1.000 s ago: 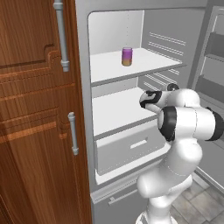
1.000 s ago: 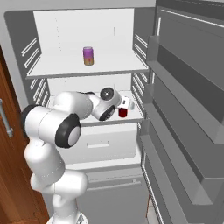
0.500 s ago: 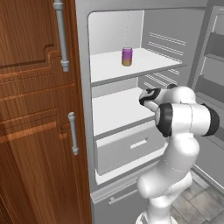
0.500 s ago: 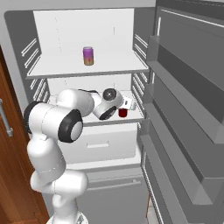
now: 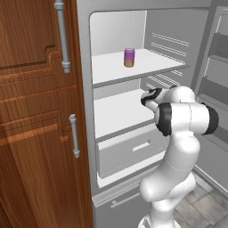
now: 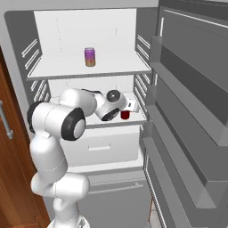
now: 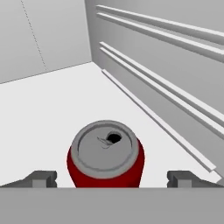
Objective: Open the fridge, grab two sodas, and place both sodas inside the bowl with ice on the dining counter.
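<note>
The fridge (image 5: 167,26) (image 6: 67,31) stands open. On its upper shelf a purple and orange-brown soda (image 5: 129,58) (image 6: 90,57) stands upright. A red soda (image 6: 125,115) (image 7: 106,153) stands upright on the lower shelf, near the right wall. My gripper (image 6: 128,110) (image 7: 113,178) is open and reaches onto that shelf. Its fingertips (image 7: 41,177) sit to either side of the red can, apart from it. In the left base view my own forearm hides the hand's front and the red can. The bowl and the dining counter are out of view.
A brown wooden cabinet (image 5: 35,116) with steel handles flanks the fridge on the left. A white drawer (image 5: 131,149) (image 6: 102,144) lies under the lower shelf. The open door with its shelves (image 6: 191,98) (image 5: 218,67) stands close on the right of the arm.
The arm has reached slightly deeper onto the lower shelf, toward the red can, and its elbow has risen. Both cans stay put and the jaws stay wide.
</note>
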### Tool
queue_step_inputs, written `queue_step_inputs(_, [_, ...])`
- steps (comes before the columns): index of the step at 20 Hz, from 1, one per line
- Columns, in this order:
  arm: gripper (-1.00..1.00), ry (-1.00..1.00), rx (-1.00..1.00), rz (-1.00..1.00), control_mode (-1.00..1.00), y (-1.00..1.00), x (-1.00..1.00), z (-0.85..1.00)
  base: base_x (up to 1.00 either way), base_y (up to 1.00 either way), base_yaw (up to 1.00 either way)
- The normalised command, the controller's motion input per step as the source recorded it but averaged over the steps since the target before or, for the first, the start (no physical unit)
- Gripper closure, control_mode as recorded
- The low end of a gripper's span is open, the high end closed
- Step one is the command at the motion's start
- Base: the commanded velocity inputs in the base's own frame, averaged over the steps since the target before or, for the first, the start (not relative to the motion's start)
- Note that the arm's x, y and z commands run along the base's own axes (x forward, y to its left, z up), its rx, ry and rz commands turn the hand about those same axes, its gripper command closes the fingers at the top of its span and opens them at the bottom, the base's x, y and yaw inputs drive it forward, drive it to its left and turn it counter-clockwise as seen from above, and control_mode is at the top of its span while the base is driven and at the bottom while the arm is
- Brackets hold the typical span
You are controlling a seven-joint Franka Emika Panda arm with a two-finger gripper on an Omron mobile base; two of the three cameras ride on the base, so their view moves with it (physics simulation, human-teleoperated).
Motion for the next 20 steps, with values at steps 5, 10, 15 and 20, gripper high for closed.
queue_step_inputs(5, [-1.0, 0.03, 0.0, 0.0, -1.0, 0.0, 0.21, -0.05, 0.0, 0.0, 0.0])
queue_step_inputs(10, [1.0, 0.0, 0.0, 0.0, -1.0, -0.03, 0.07, -0.04, 0.0, 0.0, 0.0])
queue_step_inputs(15, [1.0, 0.01, 0.0, 0.0, -1.0, -0.03, 0.03, -0.09, 0.0, 0.0, 0.0])
queue_step_inputs(20, [1.0, 0.01, 0.0, 0.0, -1.0, 0.0, 0.0, -0.05, 0.0, 0.0, 0.0])
